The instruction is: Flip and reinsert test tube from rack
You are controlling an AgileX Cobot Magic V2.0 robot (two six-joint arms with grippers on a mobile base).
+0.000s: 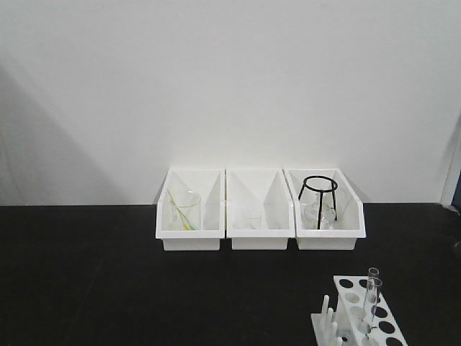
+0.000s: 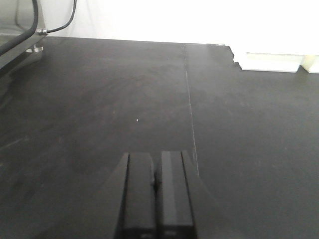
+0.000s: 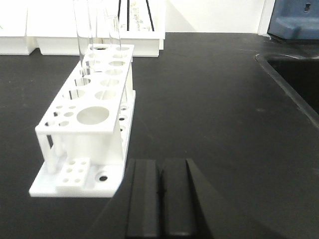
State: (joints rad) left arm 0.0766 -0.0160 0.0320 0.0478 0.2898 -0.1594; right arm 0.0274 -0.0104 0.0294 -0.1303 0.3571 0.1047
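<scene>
The white rack [image 1: 364, 313] stands at the front right of the black table, with clear test tubes [image 1: 373, 295] upright in its holes. In the right wrist view the rack [image 3: 87, 119] is just ahead and left of my right gripper [image 3: 160, 164], and two test tubes [image 3: 82, 40] rise from its far holes. The right gripper is shut with nothing between its jaws, close to the rack's base. My left gripper [image 2: 156, 159] is shut and empty over bare black table, away from the rack. Neither gripper shows in the front view.
Three larger white bins stand in a row at the back: the left bin [image 1: 189, 220] holds a glass beaker, the middle bin [image 1: 259, 220] a small glass, the right bin [image 1: 328, 216] a black wire stand. A sink edge [image 3: 294, 69] lies to the right.
</scene>
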